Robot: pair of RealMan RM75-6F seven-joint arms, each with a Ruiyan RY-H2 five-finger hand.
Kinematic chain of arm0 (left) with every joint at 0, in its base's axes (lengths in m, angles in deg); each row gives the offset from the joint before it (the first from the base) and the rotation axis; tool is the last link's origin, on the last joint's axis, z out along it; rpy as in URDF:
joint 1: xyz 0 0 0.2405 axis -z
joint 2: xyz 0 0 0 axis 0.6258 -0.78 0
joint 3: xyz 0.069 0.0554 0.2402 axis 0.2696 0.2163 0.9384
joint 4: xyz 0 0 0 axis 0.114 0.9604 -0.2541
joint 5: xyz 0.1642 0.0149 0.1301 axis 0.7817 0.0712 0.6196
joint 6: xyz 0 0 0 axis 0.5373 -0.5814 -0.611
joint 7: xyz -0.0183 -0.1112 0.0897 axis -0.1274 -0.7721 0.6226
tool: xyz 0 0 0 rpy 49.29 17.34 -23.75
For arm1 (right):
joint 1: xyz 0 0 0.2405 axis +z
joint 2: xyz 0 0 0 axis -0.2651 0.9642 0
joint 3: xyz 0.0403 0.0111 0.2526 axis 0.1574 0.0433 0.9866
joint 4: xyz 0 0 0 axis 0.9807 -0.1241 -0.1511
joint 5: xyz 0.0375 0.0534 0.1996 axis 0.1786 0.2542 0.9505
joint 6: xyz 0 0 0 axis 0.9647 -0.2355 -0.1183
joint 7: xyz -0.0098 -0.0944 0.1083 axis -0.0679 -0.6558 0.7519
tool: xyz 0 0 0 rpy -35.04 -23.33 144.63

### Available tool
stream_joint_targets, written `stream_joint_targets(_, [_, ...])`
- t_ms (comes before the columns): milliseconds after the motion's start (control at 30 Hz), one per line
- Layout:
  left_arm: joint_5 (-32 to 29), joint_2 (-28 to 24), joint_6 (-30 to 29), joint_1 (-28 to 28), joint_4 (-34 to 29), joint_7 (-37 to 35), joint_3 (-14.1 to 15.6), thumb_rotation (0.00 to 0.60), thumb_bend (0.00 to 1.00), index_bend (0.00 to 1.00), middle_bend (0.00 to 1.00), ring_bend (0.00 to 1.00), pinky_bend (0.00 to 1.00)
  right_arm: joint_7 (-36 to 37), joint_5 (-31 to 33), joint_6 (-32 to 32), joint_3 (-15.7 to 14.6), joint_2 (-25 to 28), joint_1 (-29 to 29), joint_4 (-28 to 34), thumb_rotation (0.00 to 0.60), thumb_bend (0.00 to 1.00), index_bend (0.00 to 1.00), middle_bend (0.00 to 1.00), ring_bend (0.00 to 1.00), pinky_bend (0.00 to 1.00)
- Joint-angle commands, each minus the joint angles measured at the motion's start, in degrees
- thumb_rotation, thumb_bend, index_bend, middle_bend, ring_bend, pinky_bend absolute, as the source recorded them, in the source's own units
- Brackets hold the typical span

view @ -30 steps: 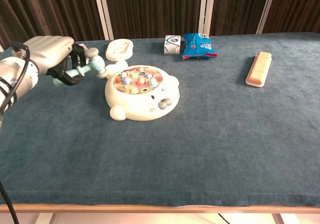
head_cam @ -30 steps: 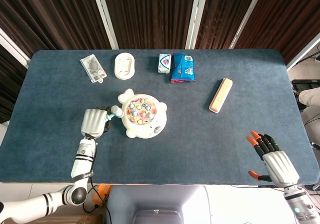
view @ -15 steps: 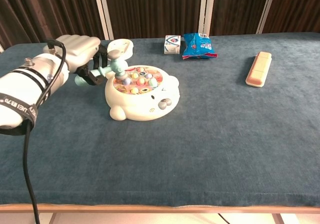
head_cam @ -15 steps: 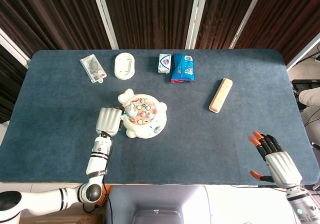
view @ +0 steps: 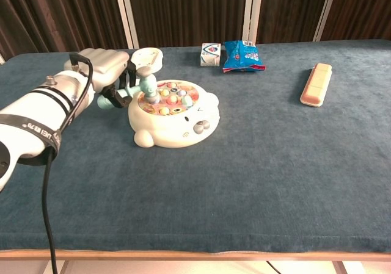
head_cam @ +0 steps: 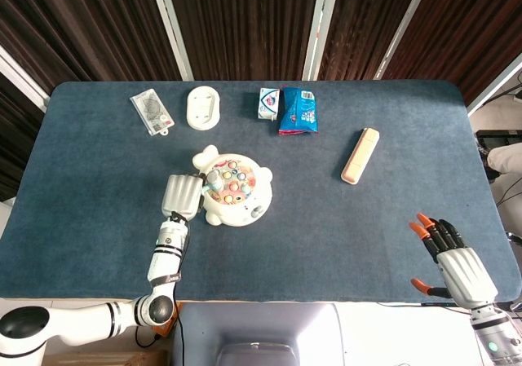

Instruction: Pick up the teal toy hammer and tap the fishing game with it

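Note:
The fishing game (head_cam: 233, 188) (view: 173, 113) is a cream, animal-shaped toy with coloured fish on its round top, lying left of the table's middle. My left hand (head_cam: 181, 195) (view: 101, 74) grips the teal toy hammer (view: 142, 85) by its handle. The hammer's head (head_cam: 210, 178) sits over the game's left rim, touching or almost touching it. My right hand (head_cam: 455, 262), with orange fingertips spread, hovers open off the table's near right corner. It shows only in the head view.
Along the far edge lie a packaged item (head_cam: 151, 111), a cream oval dish (head_cam: 203, 107), a small box (head_cam: 269, 103) and a blue snack bag (head_cam: 298, 111). A peach-coloured bar (head_cam: 360, 155) (view: 316, 84) lies at the right.
My left hand has carried the hammer rightward from beside the game until its head is over the game's left rim. The right hand has drifted slightly to the right.

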Motion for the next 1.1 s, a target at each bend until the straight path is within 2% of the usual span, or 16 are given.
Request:
stream_joint_targets(33, [-0.4,0.4,0.2,0.6,0.7,0.8,0.6,0.6,0.91,0.51,0.94,0.82,0.93,-0.2,0.2,0.0,0.1,-0.1,0.0,0.0,0.6,0.19,0.0,0.0,0.0,0.0])
stream_joint_targets(233, [-0.7,0.3,-0.3,1.5,0.9,1.9,1.1,0.6,0.91,0.51,0.94,0.82,0.93,-0.3,0.2,0.2,0.2,-0.1,0.1,0.0,0.6,0.19,0.0,0.0,0.0,0.0])
stream_joint_targets(633, [-0.4,-0.2,-1.4,2.8,-1.8,-1.0,-0.7,0.6,0.91,0.51,0.94,0.82,0.93,0.7,-0.1,-0.5,0.1,0.2,-0.2,-0.2,0.6,0.19,0.0,0.0,0.0,0.0])
stream_joint_targets(1100, [-2.6,2.4,-0.1,4.0,1.3,-0.4,1.3,0.6,0.91,0.51,0.94,0.82,0.93,1.5,-0.4,-1.4,0.2,0.5,-0.6,-0.5,0.6,0.19,0.0,0.0,0.0,0.0])
